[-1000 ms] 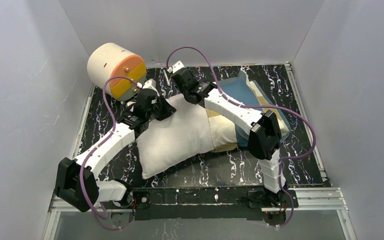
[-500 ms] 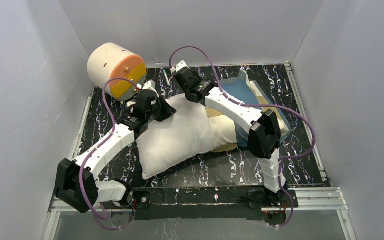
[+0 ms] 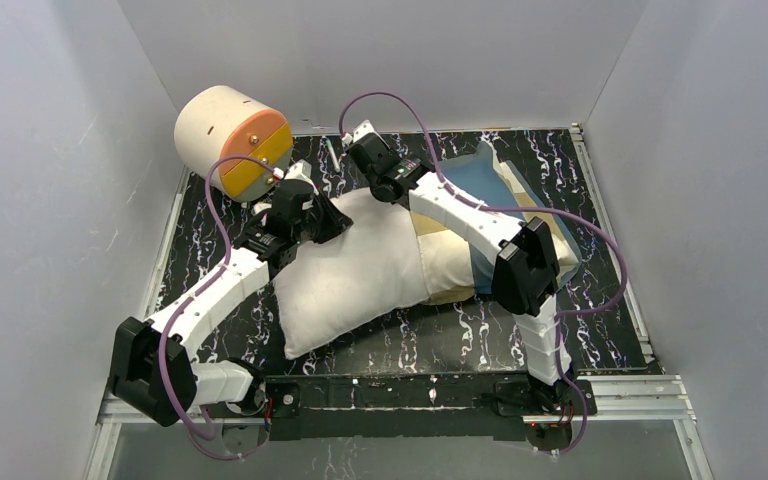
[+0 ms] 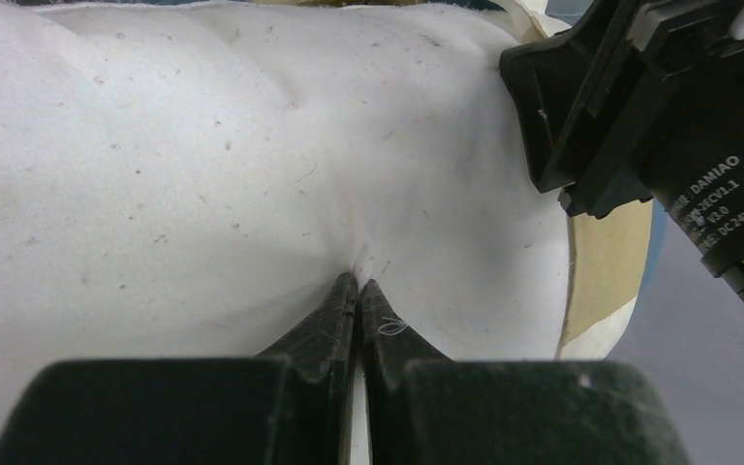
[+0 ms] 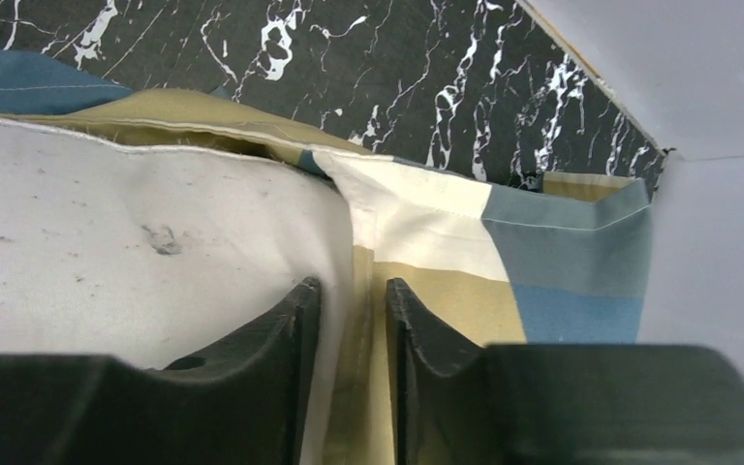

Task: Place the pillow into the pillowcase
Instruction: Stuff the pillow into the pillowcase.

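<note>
Pillow [image 3: 355, 270] lies across the table [image 3: 460, 335], right end tucked into the pillowcase [image 3: 480, 172], most of it out. Left gripper [image 4: 358, 283] is clenched on a pinch of pillow cloth at its far edge. Right gripper [image 5: 352, 288] has jaws parted astride the case hem, not biting. I'd clamp the top hem layer only, lift the mouth, then let left shove the pillow in low. Right arm hides the mouth from above, so insertion depth and bottom hem are unreadable.

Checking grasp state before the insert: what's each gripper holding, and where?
Left gripper shut, pinching the pillow fabric near the middle of its far side. Right gripper: jaws stand apart around the pillowcase opening edge; clamped or not, cannot tell.
</note>
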